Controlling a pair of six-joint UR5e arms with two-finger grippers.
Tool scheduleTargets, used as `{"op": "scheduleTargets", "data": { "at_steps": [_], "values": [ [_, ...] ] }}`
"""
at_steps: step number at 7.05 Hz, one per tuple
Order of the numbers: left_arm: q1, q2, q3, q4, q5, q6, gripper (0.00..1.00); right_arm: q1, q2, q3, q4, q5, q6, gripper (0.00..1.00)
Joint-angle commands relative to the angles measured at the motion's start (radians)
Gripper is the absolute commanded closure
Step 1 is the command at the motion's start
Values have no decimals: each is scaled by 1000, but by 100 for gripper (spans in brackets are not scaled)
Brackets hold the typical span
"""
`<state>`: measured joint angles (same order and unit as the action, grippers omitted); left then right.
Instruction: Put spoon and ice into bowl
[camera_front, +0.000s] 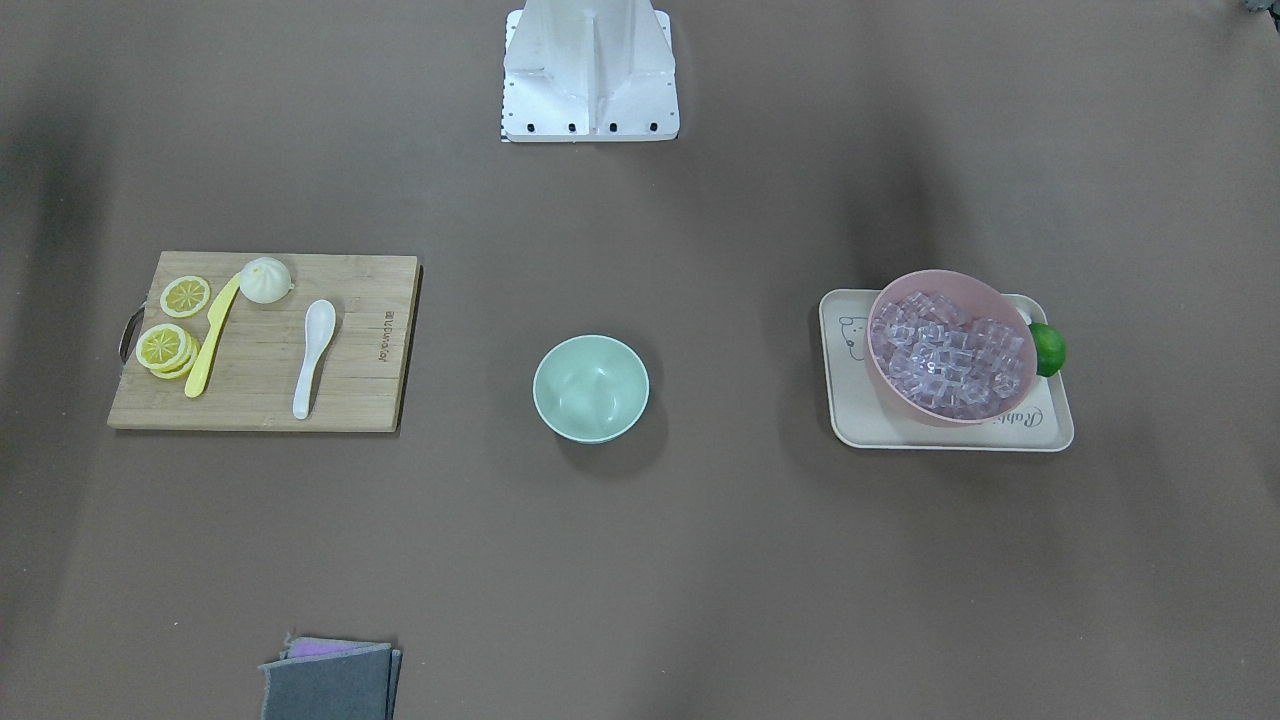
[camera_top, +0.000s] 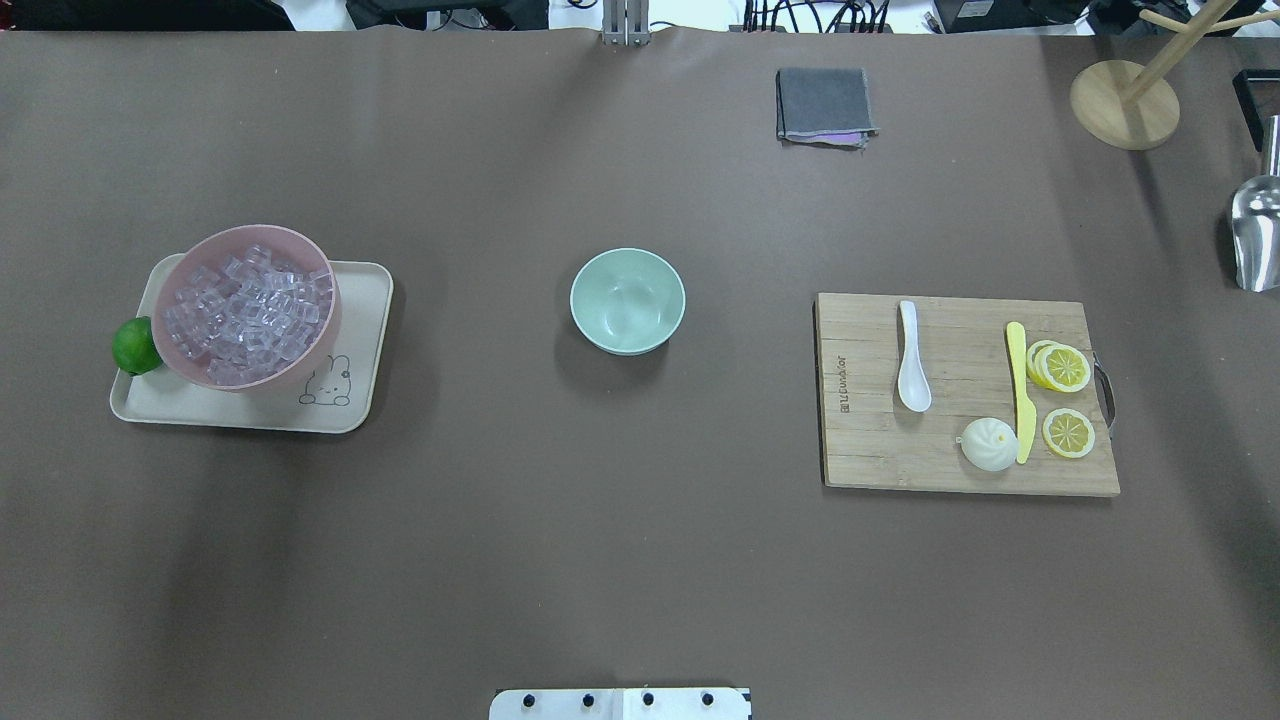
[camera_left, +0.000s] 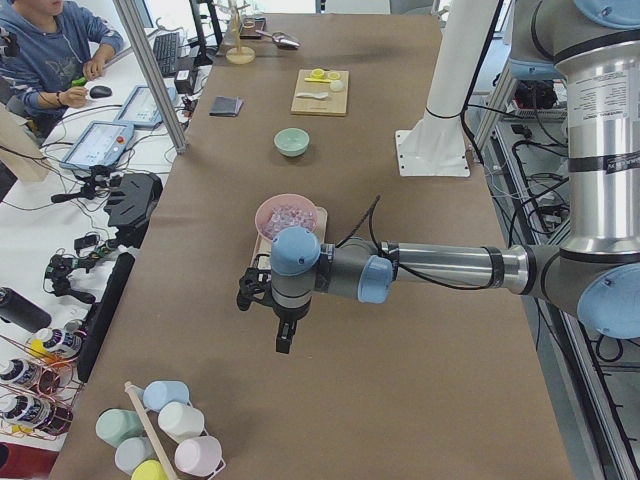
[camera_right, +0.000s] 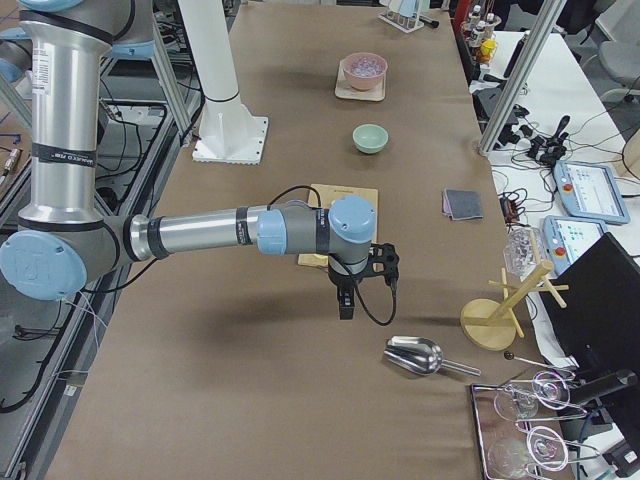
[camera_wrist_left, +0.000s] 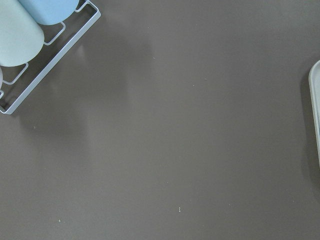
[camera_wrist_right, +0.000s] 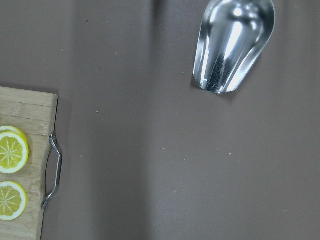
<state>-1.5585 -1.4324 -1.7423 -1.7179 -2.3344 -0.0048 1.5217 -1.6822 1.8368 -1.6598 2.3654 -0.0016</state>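
Observation:
The white spoon (camera_top: 912, 357) lies on the wooden cutting board (camera_top: 880, 450) at the table's right. The mint-green bowl (camera_top: 627, 300) stands empty at the table's middle. Several clear ice cubes (camera_top: 245, 305) fill the pink bowl (camera_top: 300, 370) on the beige tray at the left. My left gripper (camera_left: 284, 340) hangs above bare table, nearer the table's end than the pink bowl; it shows only in the exterior left view, so I cannot tell its state. My right gripper (camera_right: 345, 305) hangs beyond the cutting board's end, seen only in the exterior right view; I cannot tell its state.
A yellow knife (camera_top: 1020, 390), lemon slices (camera_top: 1066, 432) and a white bun (camera_top: 988, 443) share the board. A lime (camera_top: 135, 345) sits on the tray (camera_top: 230, 415). A grey cloth (camera_top: 823, 104) lies at the far edge. A metal scoop (camera_wrist_right: 232, 45) and a cup rack (camera_wrist_left: 30, 55) sit at the table's ends.

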Motion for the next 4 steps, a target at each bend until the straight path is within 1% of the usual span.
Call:
{"op": "scheduleTargets", "data": {
  "at_steps": [1,4],
  "values": [
    [0,0,-3,0,-2,0,2,0,5,1,0,0,5,0],
    [0,-3,-6,-18,0,6,2,-2,6,-1,0,0,11,0]
  ]
}}
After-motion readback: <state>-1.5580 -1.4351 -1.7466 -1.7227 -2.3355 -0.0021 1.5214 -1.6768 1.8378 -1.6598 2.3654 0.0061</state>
